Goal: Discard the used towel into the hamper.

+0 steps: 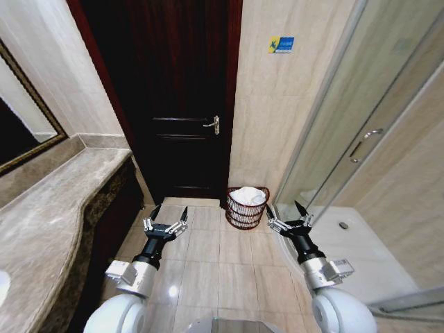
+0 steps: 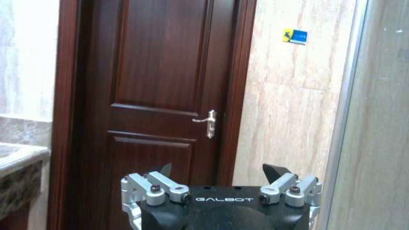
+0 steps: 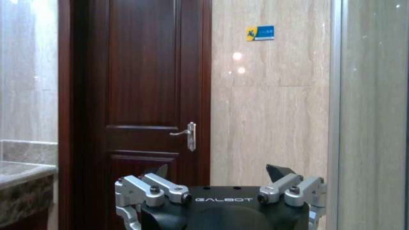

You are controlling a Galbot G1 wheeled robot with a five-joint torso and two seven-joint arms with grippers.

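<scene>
The hamper [image 1: 244, 216], a round dark red-brown openwork basket, stands on the floor against the wall just right of the door. A white towel [image 1: 250, 195] lies bunched inside it, showing above the rim. My left gripper [image 1: 170, 211] hovers above the floor tiles left of the hamper, open and holding nothing. My right gripper [image 1: 284, 211] is held just right of the hamper, also open with nothing in it. In the left wrist view the left gripper [image 2: 221, 168] points at the door with its fingers spread. The right gripper [image 3: 219, 169] looks the same in the right wrist view.
A dark wooden door [image 1: 177, 97] with a metal handle [image 1: 214, 125] is shut ahead. A marble counter [image 1: 48, 215] and a mirror [image 1: 24, 135] run along the left. A glass shower enclosure [image 1: 368, 146] bounds the right. Beige floor tiles [image 1: 222, 263] lie between my arms.
</scene>
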